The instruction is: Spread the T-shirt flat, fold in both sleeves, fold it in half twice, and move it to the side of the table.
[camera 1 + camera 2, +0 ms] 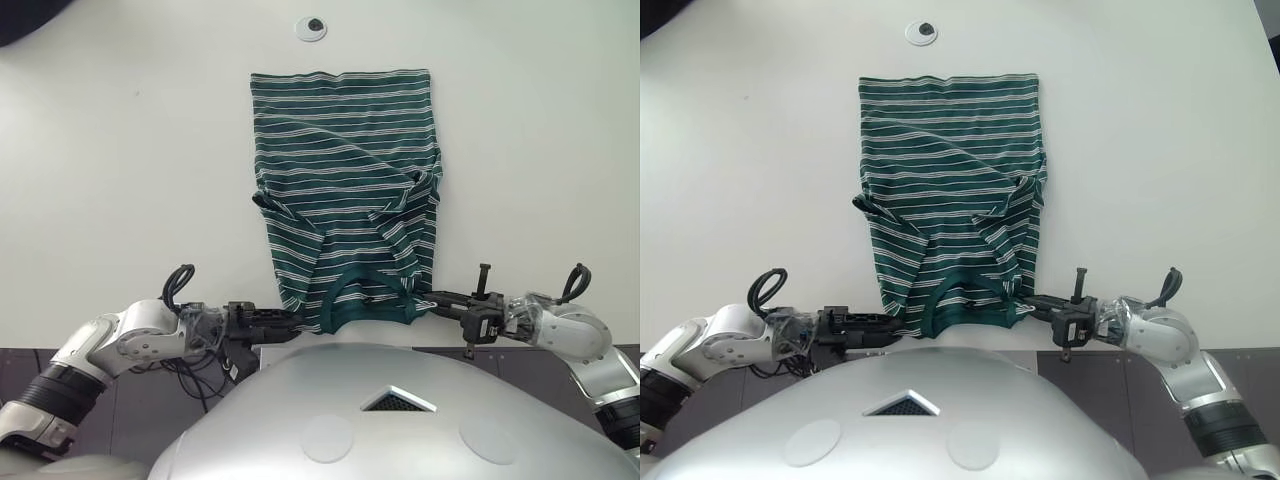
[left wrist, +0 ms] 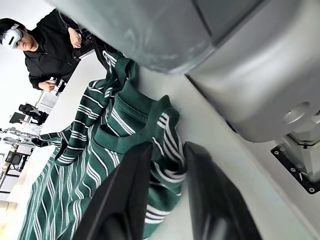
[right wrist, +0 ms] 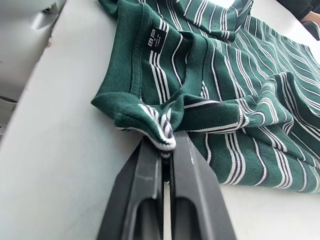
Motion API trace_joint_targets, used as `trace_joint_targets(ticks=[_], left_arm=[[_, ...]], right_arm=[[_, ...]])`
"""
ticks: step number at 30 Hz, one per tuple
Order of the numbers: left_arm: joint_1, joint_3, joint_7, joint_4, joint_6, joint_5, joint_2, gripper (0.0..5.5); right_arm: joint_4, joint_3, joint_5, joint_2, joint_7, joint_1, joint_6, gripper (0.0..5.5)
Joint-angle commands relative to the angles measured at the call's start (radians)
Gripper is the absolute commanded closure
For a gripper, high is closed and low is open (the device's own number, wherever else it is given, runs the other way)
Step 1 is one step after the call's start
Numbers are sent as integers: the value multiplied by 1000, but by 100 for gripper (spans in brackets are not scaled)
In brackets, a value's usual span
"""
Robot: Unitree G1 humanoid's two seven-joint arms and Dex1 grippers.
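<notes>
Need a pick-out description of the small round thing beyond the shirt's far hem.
Start at the white table; a green striped T-shirt lies down its middle, collar toward the robot. Just past the shirt's far hem sits a small white disc with a dark centre. It is the only round thing on the table, and lies clear of the cloth.

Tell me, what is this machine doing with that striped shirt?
The robot is folding a green striped T-shirt on a white table. The sleeves look already folded in, leaving a long narrow shape. Its left tool and right tool each pinch a corner of the neck end, at the table edge nearest the robot. The halving folds are not yet done.
</notes>
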Motion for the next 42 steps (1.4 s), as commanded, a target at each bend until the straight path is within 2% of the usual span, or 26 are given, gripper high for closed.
trace_joint_targets(ticks=[1,6,7,9,10,12,14,17,23,26,31,37,42], left_arm=[[6,-21,-40,90,63,111,3,475],[-1,-30,-49,85,63,100,-1,514],[5,-44,-68,70,78,46,3,521],[32,-96,-133,-14,159,-185,32,536],[49,-128,-179,-122,251,-379,75,543],[65,-153,-321,-349,482,-803,227,547],[82,-107,-450,-480,614,-1077,410,547],[109,-42,-594,-565,671,-1286,587,547],[152,78,-739,-545,764,-1495,606,547],[192,176,-767,-535,799,-1543,559,547],[1,208,-620,-305,870,-1331,241,547],[-304,196,-377,-35,821,-906,-124,547],[-451,172,-208,186,745,-582,-282,547]], right_arm=[[38,12,-62,-35,10,11,42,550],[37,16,-58,-35,13,11,47,550],[27,20,-33,-37,25,15,58,550],[-21,29,71,-50,66,38,109,550],[-69,29,165,-74,104,59,166,550],[-193,7,400,-150,196,116,299,550],[-268,-39,584,-213,279,160,392,550],[-316,-118,744,-267,389,196,474,550],[-405,-256,907,-301,547,283,595,550],[-427,-329,933,-271,587,299,647,550],[-286,-247,728,-95,375,-29,693,550],[-76,-197,527,78,138,-359,765,550],[85,-118,318,178,15,-567,744,550]])
